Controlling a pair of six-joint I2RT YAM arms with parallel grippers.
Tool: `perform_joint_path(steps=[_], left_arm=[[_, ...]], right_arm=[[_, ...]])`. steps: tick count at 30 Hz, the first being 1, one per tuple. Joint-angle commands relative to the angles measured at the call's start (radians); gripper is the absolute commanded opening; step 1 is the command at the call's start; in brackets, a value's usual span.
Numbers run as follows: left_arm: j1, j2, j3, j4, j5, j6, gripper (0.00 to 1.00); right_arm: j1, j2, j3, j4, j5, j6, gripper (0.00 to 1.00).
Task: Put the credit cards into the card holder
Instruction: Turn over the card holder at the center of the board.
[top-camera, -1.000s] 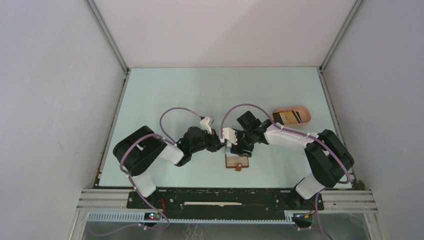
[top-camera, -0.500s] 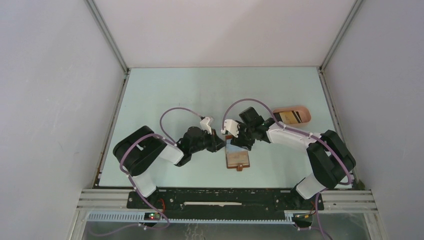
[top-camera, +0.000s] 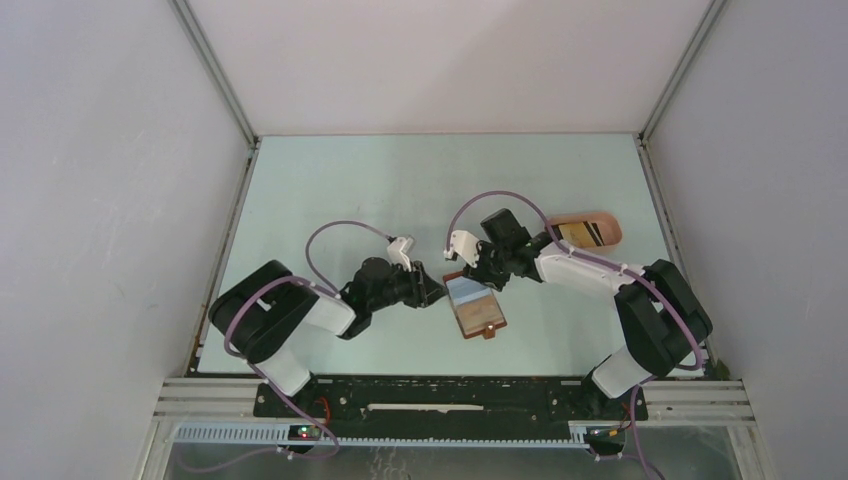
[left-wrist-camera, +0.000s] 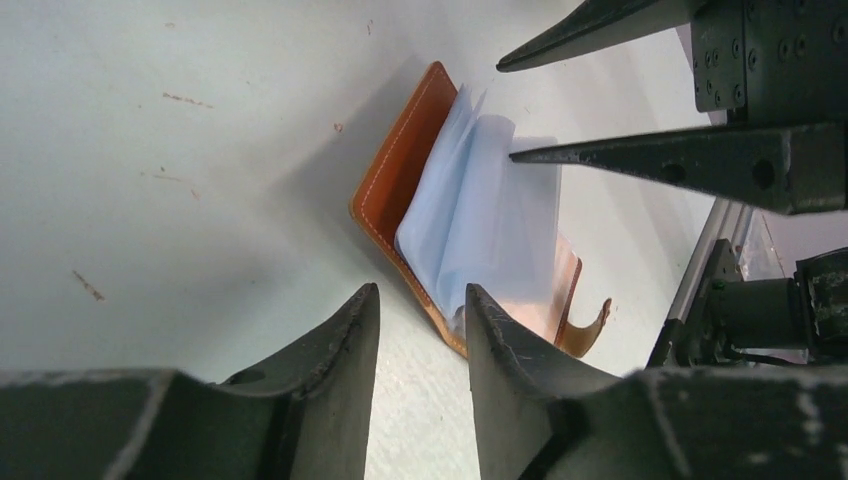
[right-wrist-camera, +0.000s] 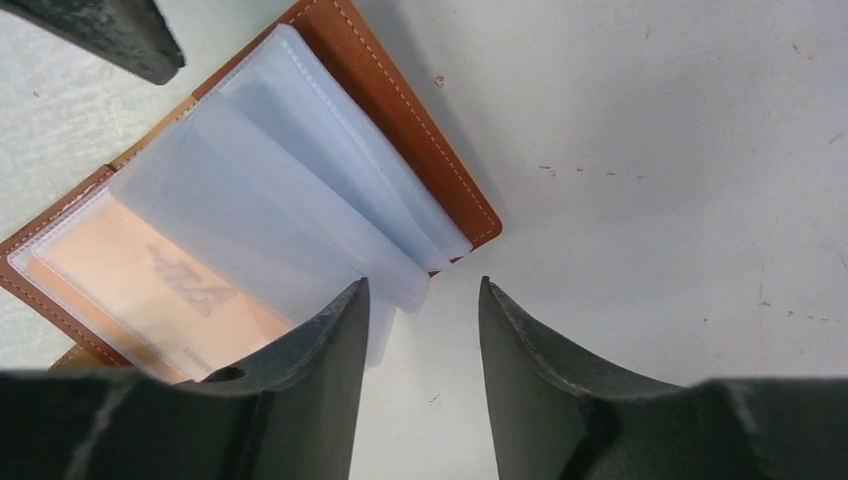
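The card holder (top-camera: 476, 306), a reddish-brown leather wallet, lies open on the table with its clear plastic sleeves fanned up. It also shows in the left wrist view (left-wrist-camera: 397, 175) and the right wrist view (right-wrist-camera: 405, 118). A tan card (right-wrist-camera: 140, 285) sits inside one sleeve. Other credit cards (top-camera: 580, 235), dark and tan, lie in the pink tray. My left gripper (top-camera: 438, 294) (left-wrist-camera: 420, 300) is open and empty just left of the wallet. My right gripper (top-camera: 480, 273) (right-wrist-camera: 422, 290) is open and empty at the wallet's far edge, with one finger over a sleeve corner.
The pink oval tray (top-camera: 612, 231) stands to the right behind the right arm. White walls enclose the table on three sides. A metal rail runs along the near edge.
My right gripper has drawn back from over the wallet to its far edge. My left arm has shifted left. The wallet has turned slightly and its sleeves now show.
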Motion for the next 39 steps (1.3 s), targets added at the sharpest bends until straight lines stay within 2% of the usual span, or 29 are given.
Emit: perform_joint_path(steps=[1,6,11,15,19,24,28,32,36,39], left_arm=[[0.006,-0.069,-0.048,0.033,0.004,-0.008,0.43],[-0.001,-0.151,-0.106,0.028,0.001,-0.010,0.40],[-0.080,-0.228,-0.107,-0.022,0.015,0.014,0.32],[-0.150,-0.205,-0.043,-0.054,0.016,0.031,0.24],[-0.164,-0.127,0.006,-0.061,0.018,0.026,0.17],[-0.173,-0.040,0.065,-0.062,0.007,0.020,0.17],[-0.173,0.022,0.128,-0.093,-0.065,0.017,0.19],[-0.164,0.076,0.159,-0.121,-0.138,0.014,0.19],[-0.155,0.095,0.150,-0.121,-0.170,0.012,0.19],[-0.152,0.089,0.142,-0.116,-0.177,0.016,0.19]], right_arm=[[-0.005,0.009,0.044,-0.001,-0.008,0.029,0.51],[-0.004,0.032,0.054,-0.009,-0.010,0.043,0.49],[-0.003,0.052,0.072,-0.020,-0.016,0.060,0.47],[-0.003,0.059,0.079,-0.025,-0.016,0.069,0.47],[-0.006,0.059,0.080,-0.029,-0.020,0.073,0.46],[-0.006,0.061,0.084,-0.031,-0.024,0.072,0.46],[-0.009,0.053,0.087,-0.038,-0.033,0.079,0.47],[-0.032,0.019,0.105,-0.061,-0.084,0.104,0.52],[-0.067,-0.061,0.105,-0.079,-0.145,0.110,0.62],[-0.095,-0.124,0.103,-0.111,-0.219,0.079,0.65]])
